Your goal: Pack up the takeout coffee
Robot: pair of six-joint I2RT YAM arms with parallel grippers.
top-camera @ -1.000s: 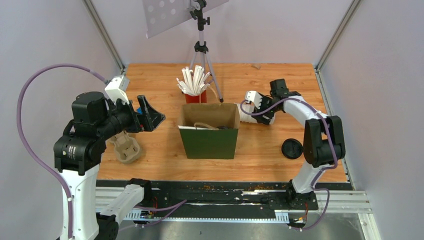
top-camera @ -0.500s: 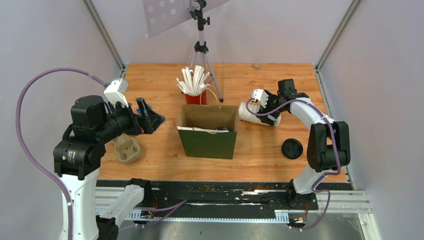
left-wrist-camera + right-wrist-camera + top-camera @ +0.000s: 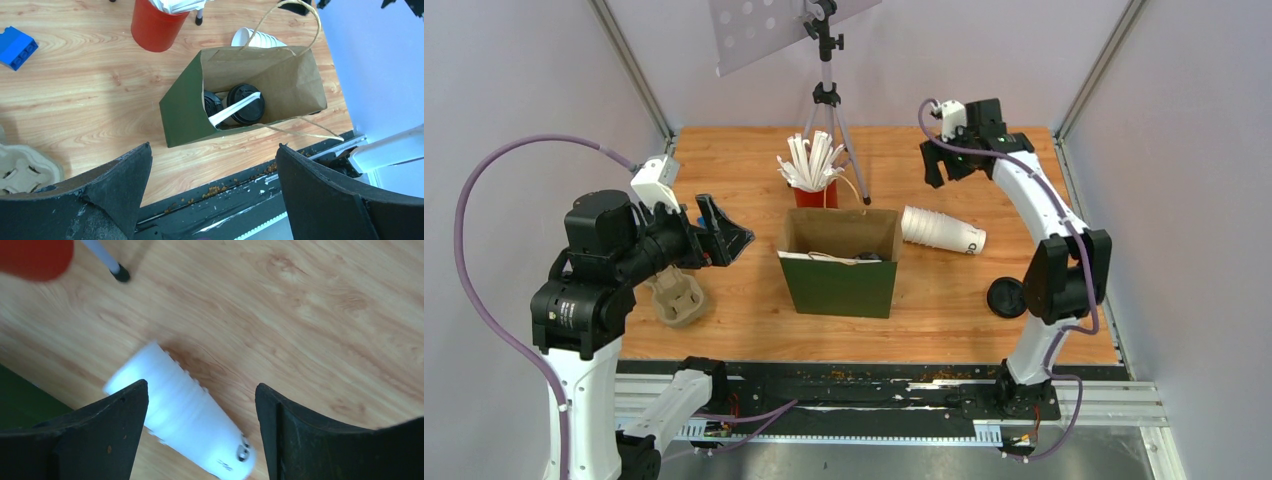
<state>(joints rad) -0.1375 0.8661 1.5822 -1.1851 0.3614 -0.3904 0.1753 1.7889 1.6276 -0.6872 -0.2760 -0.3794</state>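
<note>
Two takeout coffee cups with black lids [image 3: 244, 103] stand inside the green paper bag [image 3: 840, 283], a white straw across them; their white bodies are hidden. A loose black lid [image 3: 1007, 297] lies at the right of the table. My left gripper [image 3: 724, 228] hovers open and empty to the left of the bag, and in the left wrist view that gripper [image 3: 213, 146] looks down into the bag [image 3: 186, 112]. Raised high near the back, my right gripper [image 3: 936, 170] is open and empty. In the right wrist view, the right gripper [image 3: 201, 385] looks down on the nested white cups [image 3: 185, 432].
The stack of nested white cups [image 3: 942, 230] lies on its side right of the bag. A red cup of straws [image 3: 814, 185] and a tripod [image 3: 826, 95] stand behind the bag. A cardboard cup carrier [image 3: 674, 297] sits under the left arm. A blue block [image 3: 17, 47] lies far left.
My right gripper has let go of the stack of white cups and risen toward the back; the stack now lies free on the table. The left arm has hardly moved.
</note>
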